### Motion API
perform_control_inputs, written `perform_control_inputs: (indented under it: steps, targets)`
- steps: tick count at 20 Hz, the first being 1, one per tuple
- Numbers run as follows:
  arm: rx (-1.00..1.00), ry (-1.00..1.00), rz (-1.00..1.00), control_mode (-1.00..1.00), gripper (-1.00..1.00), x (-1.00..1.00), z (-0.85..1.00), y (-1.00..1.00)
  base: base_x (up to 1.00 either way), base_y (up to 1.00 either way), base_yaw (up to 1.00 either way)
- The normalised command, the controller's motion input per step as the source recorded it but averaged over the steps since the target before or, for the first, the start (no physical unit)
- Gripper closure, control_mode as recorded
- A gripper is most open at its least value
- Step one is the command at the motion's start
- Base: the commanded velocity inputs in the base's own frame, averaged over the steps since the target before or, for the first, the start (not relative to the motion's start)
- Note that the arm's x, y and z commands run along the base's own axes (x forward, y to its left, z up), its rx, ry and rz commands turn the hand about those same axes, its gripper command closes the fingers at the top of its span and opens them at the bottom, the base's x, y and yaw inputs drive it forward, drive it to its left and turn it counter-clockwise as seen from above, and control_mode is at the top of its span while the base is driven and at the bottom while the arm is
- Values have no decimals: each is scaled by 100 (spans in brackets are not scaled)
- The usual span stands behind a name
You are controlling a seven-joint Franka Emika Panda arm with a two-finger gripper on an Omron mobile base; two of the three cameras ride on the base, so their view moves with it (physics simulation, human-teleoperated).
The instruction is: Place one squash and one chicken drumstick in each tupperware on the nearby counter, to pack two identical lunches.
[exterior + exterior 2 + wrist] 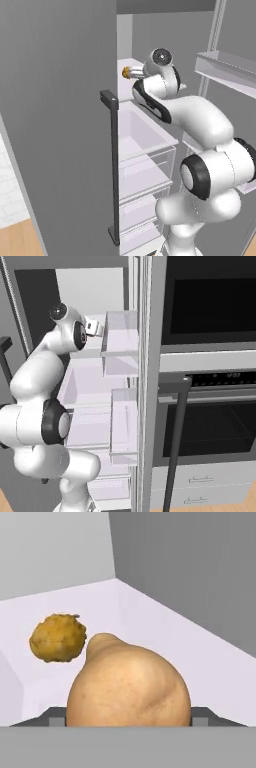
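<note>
Right at the gripper (128, 722), the tan squash (129, 684) sits between the two fingertips, its fat end nearest the hand and its narrow neck pointing away; the tips flank it at the bottom of the hand view, but I cannot tell whether they are clamped on it or just standing around it. To do this well, I would want the jaws squarely across the widest part before any lift, since a rounded skin like that could roll out. Just beyond and to one side lies the yellow squash (57, 637), apart from the tan one. Both rest on a pale fridge shelf (165, 632); behind it are grey fridge walls (200, 567), and the fridge door (60, 125) hangs open beside the arm.
</note>
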Motion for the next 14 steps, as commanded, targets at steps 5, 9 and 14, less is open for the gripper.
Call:
perform_control_inputs:
  steps: [5, 9, 14]
  targets:
    - [0, 0, 23, -100, 100, -100, 45, 0, 0, 0, 0]
    - [0, 0, 20, -100, 100, -100, 19, 0, 0, 0, 0]
    - [0, 1, 17, -100, 100, -100, 5, 0, 0, 0, 0]
